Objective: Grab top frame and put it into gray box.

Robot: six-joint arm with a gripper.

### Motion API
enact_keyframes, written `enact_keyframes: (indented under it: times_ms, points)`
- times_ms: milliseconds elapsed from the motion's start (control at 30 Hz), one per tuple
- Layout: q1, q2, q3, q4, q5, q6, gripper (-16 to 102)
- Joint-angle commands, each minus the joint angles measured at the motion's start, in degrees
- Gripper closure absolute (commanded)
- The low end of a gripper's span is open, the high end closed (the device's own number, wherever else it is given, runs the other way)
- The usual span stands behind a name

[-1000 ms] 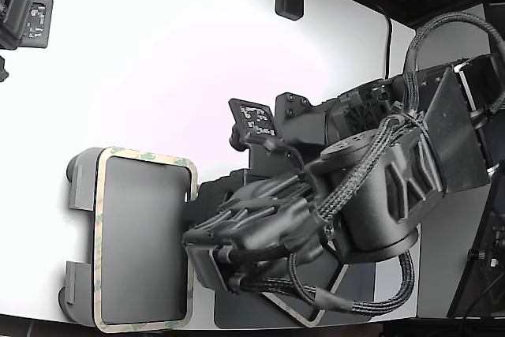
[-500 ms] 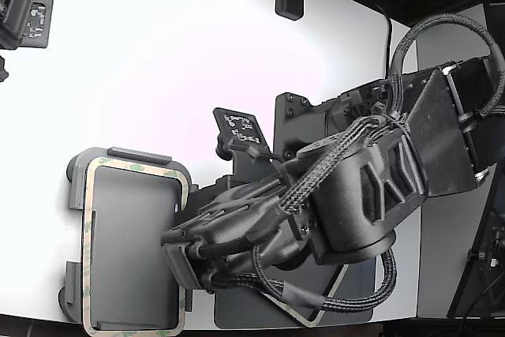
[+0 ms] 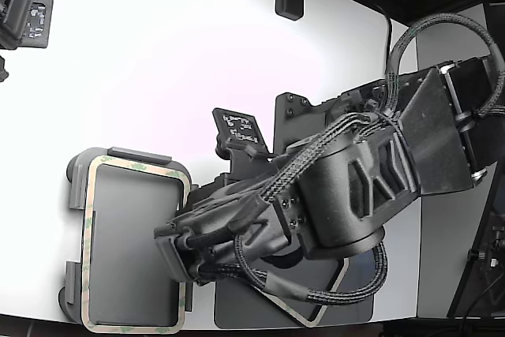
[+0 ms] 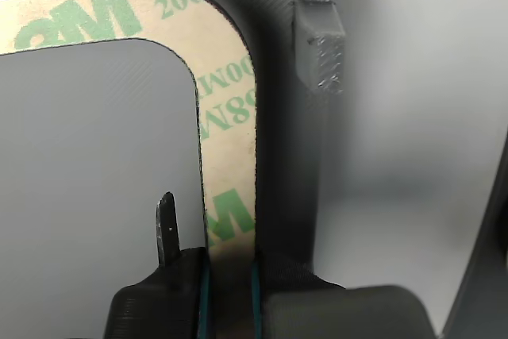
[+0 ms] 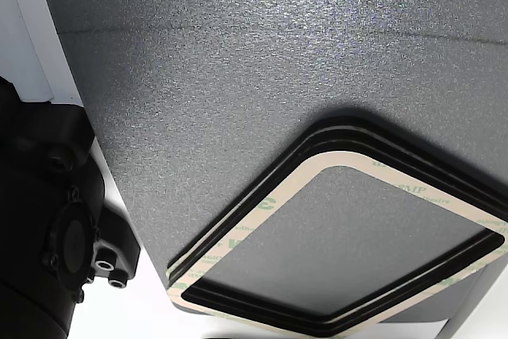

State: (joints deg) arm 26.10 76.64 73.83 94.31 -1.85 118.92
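1. Wrist view shows the gripper [image 4: 230, 271] pinching one long side of the top frame [image 4: 226, 117], a finger on each face of the strip.
2. Exterior view has the top frame [image 3: 88, 219] lying over the gray box [image 3: 76, 171], long axes parallel.
3. Whether it is fully seated is hard to tell; release probably depends on that alignment inside the raised tabs [image 4: 320, 45].

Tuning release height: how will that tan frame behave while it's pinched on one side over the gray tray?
Likely light and a bit floppy: the top frame is a thin, flat open ring, held by the gripper on one side only. Its printed face looks like liner paper, so possibly slick. It nearly matches the gray box outline, so it may catch on a tab.
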Motion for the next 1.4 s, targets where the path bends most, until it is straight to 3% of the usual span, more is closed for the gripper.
enact_keyframes:
  times_ms: [0,1367]
  points:
    - [-1.14,1.14,-1.58,0.70,-0.09,-0.26,99]
    - [-2.02,0.79,0.53,0.62,-0.18,-1.23,99]
